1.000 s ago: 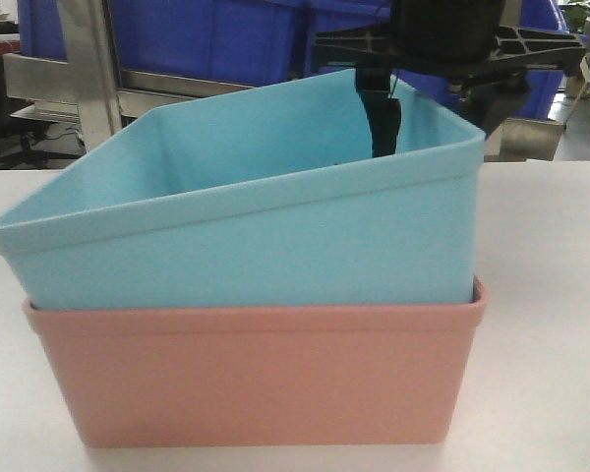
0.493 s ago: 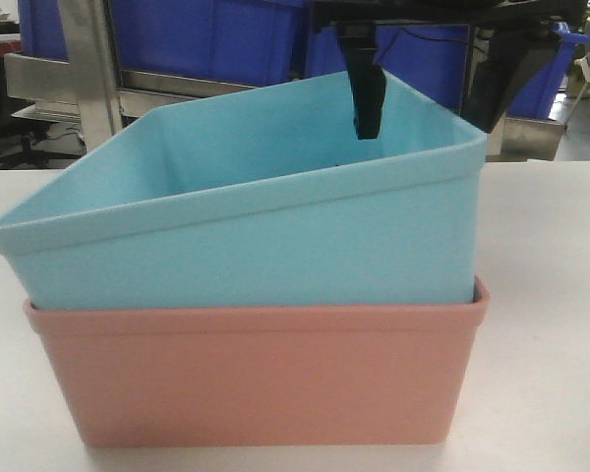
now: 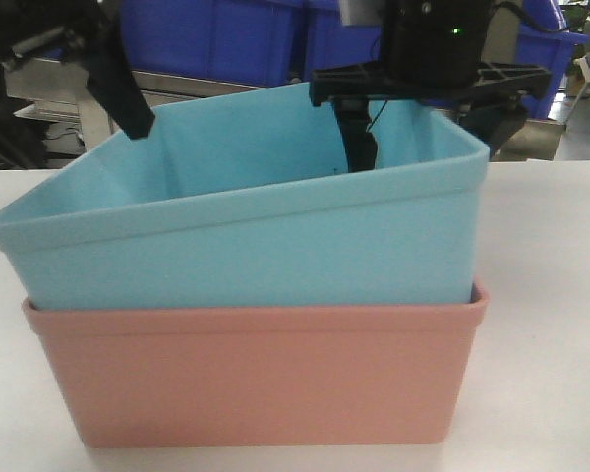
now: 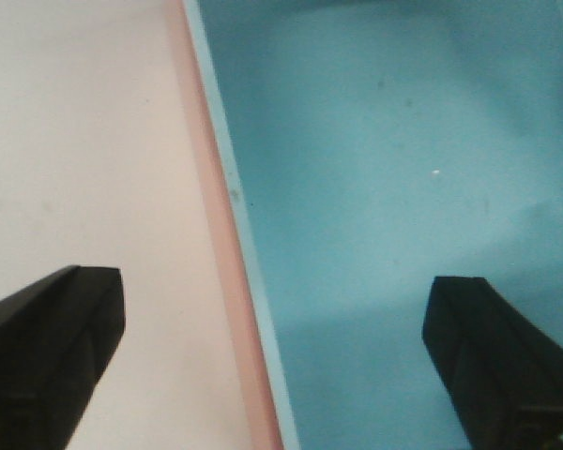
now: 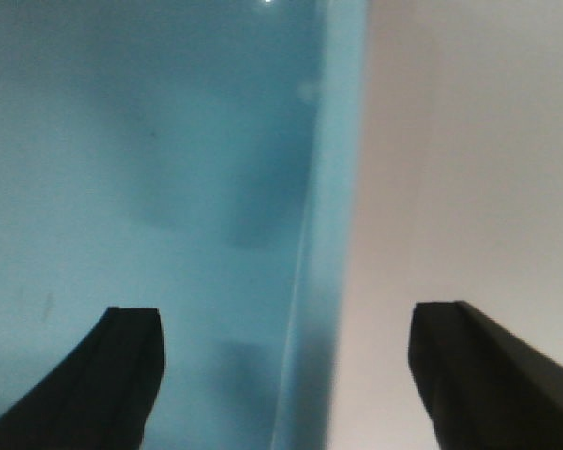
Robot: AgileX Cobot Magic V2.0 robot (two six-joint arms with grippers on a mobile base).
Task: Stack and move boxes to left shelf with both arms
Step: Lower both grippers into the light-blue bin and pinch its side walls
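White tabletop (image 3: 551,295) carries the salmon-pink rectangular plastic tub (image 3: 256,374), with the light sky-blue plastic tub (image 3: 256,246) nested in it and tilted, left end lower; dark blue storage bins (image 3: 226,34) stand behind. We see the black left gripper (image 4: 272,291) spread wide astride the tubs' left wall, and the black right gripper (image 5: 286,319) likewise agape astride the blue tub's right wall, neither clamping anything

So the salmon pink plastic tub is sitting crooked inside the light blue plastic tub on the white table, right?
No, the reverse. The front view shows the light blue plastic tub sitting crooked inside the salmon pink plastic tub on the white table.
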